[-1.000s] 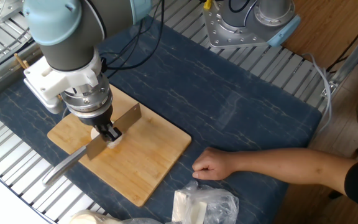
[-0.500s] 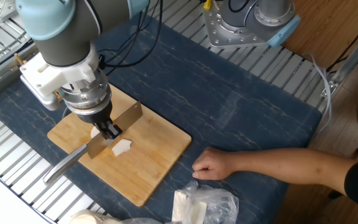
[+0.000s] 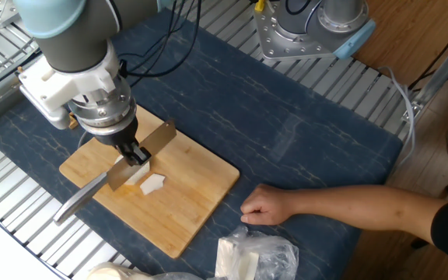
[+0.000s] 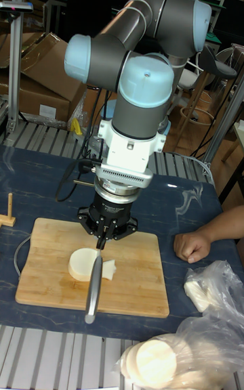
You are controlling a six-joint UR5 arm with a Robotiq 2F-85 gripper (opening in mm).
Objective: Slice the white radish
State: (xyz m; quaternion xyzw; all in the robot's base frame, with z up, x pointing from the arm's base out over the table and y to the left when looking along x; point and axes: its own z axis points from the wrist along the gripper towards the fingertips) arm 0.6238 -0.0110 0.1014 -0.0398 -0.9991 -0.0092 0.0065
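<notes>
**Knife held over a partly cut radish**

The gripper (image 4: 102, 240) was clamped on a knife (image 3: 134, 159), its two fingers pinching the spine of the blade, with the blade edge down and the grey handle reaching out past the near edge of the wooden cutting board (image 3: 201, 190). In the tall fixed view the knife (image 4: 94, 283) stood between the two parts of the white radish (image 4: 83, 263): the thick round disc lay on the board to one side of the blade, and a small cut-off wedge (image 4: 108, 269) lay just beside it on the other. In the fixed view the wedge (image 3: 153, 183) showed clearly, while the disc was mostly hidden behind the blade and gripper. Whether the blade edge touched the board could not be made out. A person's fist (image 3: 264, 208) rested on the blue mat (image 3: 286, 124), near the board's corner. A clear bag holding more white pieces (image 4: 203, 292) lay beside it.
</notes>
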